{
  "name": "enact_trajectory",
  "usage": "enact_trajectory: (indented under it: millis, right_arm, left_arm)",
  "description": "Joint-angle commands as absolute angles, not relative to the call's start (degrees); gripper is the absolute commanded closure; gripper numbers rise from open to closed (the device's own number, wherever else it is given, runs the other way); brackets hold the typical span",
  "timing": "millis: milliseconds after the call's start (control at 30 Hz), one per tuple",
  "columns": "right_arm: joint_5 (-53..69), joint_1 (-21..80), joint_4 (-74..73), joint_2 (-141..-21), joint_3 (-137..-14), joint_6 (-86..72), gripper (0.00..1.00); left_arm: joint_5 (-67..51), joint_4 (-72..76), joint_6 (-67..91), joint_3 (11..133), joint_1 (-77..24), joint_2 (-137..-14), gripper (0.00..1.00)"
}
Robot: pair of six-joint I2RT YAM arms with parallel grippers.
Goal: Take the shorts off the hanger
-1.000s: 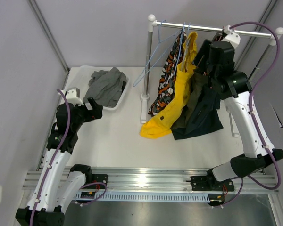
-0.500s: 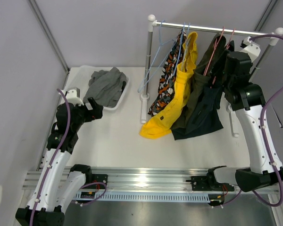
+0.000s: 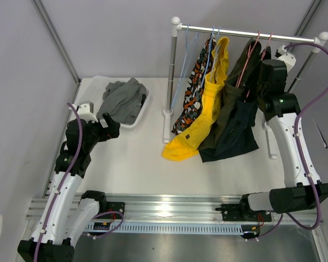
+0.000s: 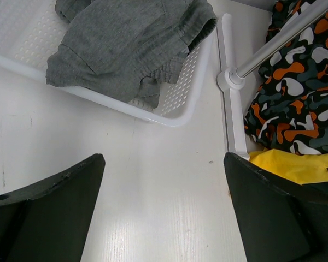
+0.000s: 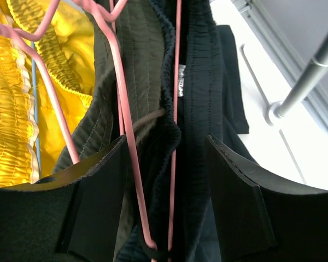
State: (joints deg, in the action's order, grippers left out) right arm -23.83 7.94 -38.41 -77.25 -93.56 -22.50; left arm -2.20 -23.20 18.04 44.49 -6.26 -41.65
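Four pairs of shorts hang on the rack rail: camouflage, yellow, olive green and dark navy. The grey shorts lie in a white basket. My right gripper is open at the top of the navy shorts. In the right wrist view its jaws stand either side of the navy waistband and a pink hanger, with the olive shorts and yellow shorts to the left. My left gripper is open and empty over the table.
An empty blue hanger hangs at the rail's left end beside the rack post. The rack's foot lies on the table by the basket. The right rack post stands close to my right gripper.
My right arm has moved right along the rail, from in front of the olive shorts to the navy shorts' waistband. The empty blue hanger swung back to hang straighter. The left arm has not moved.
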Motion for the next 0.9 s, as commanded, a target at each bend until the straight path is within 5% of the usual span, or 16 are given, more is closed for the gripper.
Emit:
enact_trajectory:
  millis: [0,100,233,333,467,667,867]
  right_arm:
    - [-21.9,7.5,-35.3,-77.9,-94.2,-23.2,0.39]
    - [-21.8,7.3,-35.0,-78.4,-94.6,-23.1,0.53]
    - [-20.9,6.2,-35.9,-79.8,-96.0,-23.6,0.88]
    - [-20.7,6.2,-36.3,-79.5,-96.6,-23.9,1.00]
    - [-20.9,6.2,-37.3,-78.0,-98.3,-23.4,1.00]
    - [-21.8,6.2,-40.0,-73.7,-103.1,-22.9,1.00]
    - [-23.2,6.2,-44.4,-70.0,-107.0,-22.2,1.00]
  left_arm:
    - [-2.9,-21.6,18.9,44.3,-6.7,-41.5,0.03]
    - [-3.1,-21.5,18.9,44.3,-6.7,-41.7,0.03]
    - [-3.1,-21.5,18.8,44.3,-6.7,-41.7,0.04]
    - [-3.4,-21.3,18.5,44.3,-7.0,-41.4,0.08]
    - [-3.0,-19.3,15.9,45.0,-14.1,-41.7,0.04]
    - [4.3,-19.0,12.7,54.6,-38.2,-46.8,0.01]
    - [-3.7,-10.4,9.3,62.9,-53.1,-55.0,0.01]
